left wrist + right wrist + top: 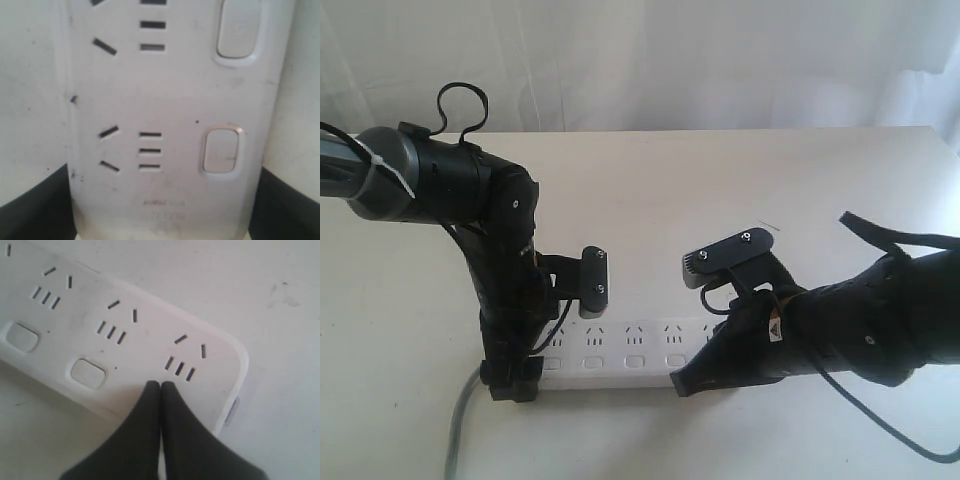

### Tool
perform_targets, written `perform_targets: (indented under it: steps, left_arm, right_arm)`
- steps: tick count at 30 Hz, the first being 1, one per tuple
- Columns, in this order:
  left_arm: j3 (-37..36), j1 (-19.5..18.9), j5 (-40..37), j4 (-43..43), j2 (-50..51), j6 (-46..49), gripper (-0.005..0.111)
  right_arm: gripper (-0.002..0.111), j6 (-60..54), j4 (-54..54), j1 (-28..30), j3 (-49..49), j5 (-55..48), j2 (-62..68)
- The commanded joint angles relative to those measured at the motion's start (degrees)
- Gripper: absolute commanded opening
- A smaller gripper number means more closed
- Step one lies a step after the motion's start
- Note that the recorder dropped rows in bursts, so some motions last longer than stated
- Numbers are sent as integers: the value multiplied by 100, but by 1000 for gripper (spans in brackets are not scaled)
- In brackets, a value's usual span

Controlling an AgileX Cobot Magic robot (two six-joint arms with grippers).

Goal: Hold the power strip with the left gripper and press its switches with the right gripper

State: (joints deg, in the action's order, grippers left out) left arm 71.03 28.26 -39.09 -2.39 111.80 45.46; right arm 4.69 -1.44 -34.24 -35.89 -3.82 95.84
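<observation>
The white power strip [620, 345] lies lengthwise near the table's front edge, its grey cord [460, 430] leaving the left end. My left gripper [555, 350] straddles that end, its black jaws pressed against both long sides of the power strip [175, 100]; two switches [221, 150] show in the left wrist view. My right gripper [682, 385] is shut, with its tips [160, 385] resting on the power strip [140, 325] beside the last socket group. They cover the spot where the end switch would sit. Two more switches [87, 372] lie bare beside them.
The white table [740, 180] stretches behind the strip to a pale curtain [670, 60]. A black cable [880, 420] loops under the right arm near the front right. The left arm's cable loop [460, 105] stands up at the back left.
</observation>
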Motion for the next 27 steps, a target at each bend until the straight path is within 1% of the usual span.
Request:
perform_targets:
  steps: [1,3,6,7,10,13,16,17,18,20,21,23,24,25,26,27]
  left_arm:
    - [-189,-9,-415,81,258,-72,0]
    - [-189,-9,-404,81,258,-72,0]
    - [-189,-9,-379,81,258,-72,0]
    - [-189,-9,-379,81,258,-72,0]
    - [-189,-9,-391,81,258,-72,0]
    - [-189,-9,-338,81,258,-72,0]
    - [-189,-9,-301,81,258,-72,1]
    - [-189,-9,-313,81,258,-72,4]
    - [-189,-9,-362,81,258,-72,10]
    - [-175,-9,-458,81,258,-58,27]
    - [-165,-9,-458,81,258,-58,41]
    - [-165,-9,-434,67,248,-73,72]
    - [-165,-9,-419,67,248,-97,81]
    - [-165,-9,-407,16,235,-215,90]
    - [-163,-9,-420,-92,222,-325,95]
    - [-153,-9,-432,-236,192,-399,96]
  right_arm:
    - [0,-174,47,54,231,-515,348]
    - [0,-154,47,54,257,100,76]
    - [0,172,64,54,598,2445,-446]
    - [0,381,64,54,795,3602,-608]
    - [0,612,64,54,1337,5639,-804]
    - [0,557,64,54,1693,6805,-847]
    - [0,522,64,54,1957,7379,-847]
    - [0,523,64,54,2030,7379,-847]
    - [0,523,40,54,2085,7379,-847]
    - [0,523,20,54,2110,7379,-928]
    - [0,523,-3,54,2121,7379,-982]
    - [0,523,-78,54,2131,7379,-1108]
    - [0,523,-167,54,2131,7379,-1175]
    - [0,523,-252,54,2131,7379,-1239]
    - [0,523,-340,54,2131,7379,-1298]
    - [0,523,-392,54,2131,7379,-1343]
